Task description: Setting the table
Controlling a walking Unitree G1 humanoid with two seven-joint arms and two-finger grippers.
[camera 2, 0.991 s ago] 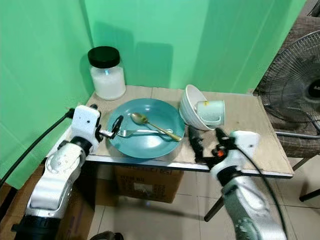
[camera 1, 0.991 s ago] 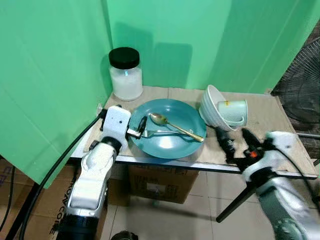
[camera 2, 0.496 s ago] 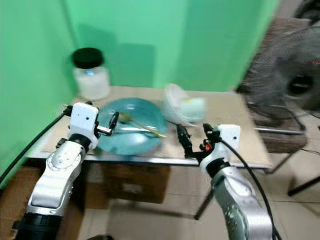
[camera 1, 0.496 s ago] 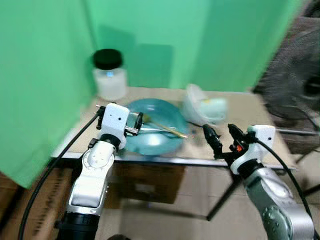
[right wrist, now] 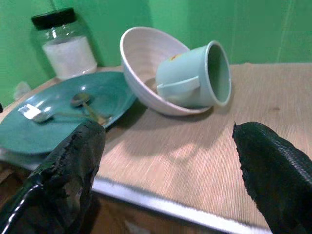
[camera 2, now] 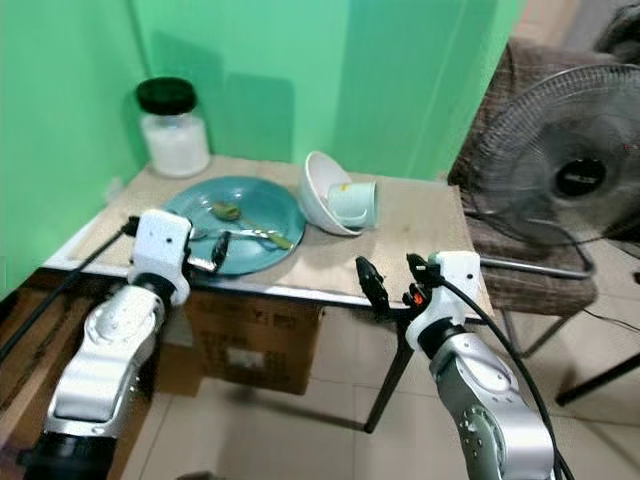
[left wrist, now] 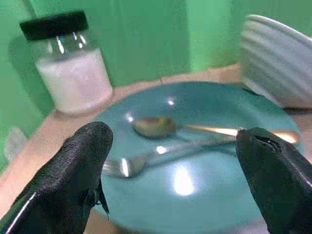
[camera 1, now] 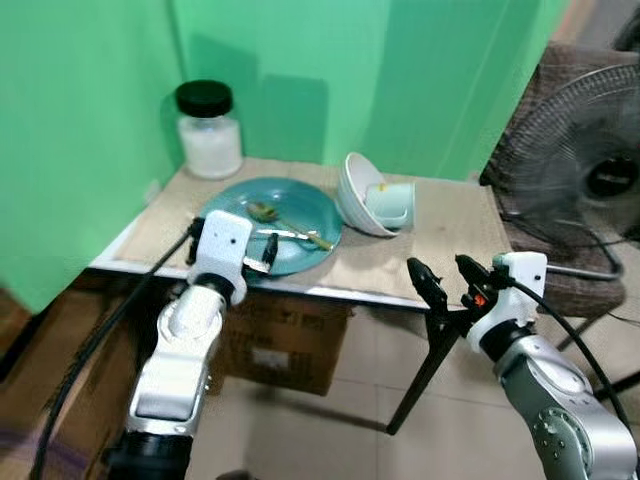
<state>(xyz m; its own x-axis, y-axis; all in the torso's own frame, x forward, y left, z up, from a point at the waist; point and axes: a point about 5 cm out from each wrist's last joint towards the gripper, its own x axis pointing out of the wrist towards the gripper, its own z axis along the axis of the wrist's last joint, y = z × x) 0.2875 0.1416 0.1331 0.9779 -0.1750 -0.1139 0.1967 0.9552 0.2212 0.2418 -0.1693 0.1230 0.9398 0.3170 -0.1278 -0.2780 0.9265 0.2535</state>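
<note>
A teal plate (camera 1: 300, 205) lies on the small table (camera 1: 450, 215), with a gold spoon (left wrist: 157, 126) and a silver fork (left wrist: 161, 155) on it. Behind the plate's right side a white bowl (camera 1: 352, 178) leans on its side, with a pale green mug (camera 1: 392, 203) lying in it. My left gripper (camera 1: 262, 252) hangs open at the plate's near rim, its fingers (left wrist: 73, 170) either side of the fork's end without touching it. My right gripper (camera 1: 440, 268) is open and empty, in front of the table's near edge and above it.
A glass jar (camera 1: 208, 130) of white powder with a black lid stands at the table's back left corner. A standing fan (camera 1: 590, 180) is close on the right. A cardboard box (camera 1: 270, 335) sits under the table. Green walls enclose the back and left.
The whole view has pulled back and shifted, so the table looks farther off. My right gripper now hangs off the table's near edge. Both grippers stay open.
</note>
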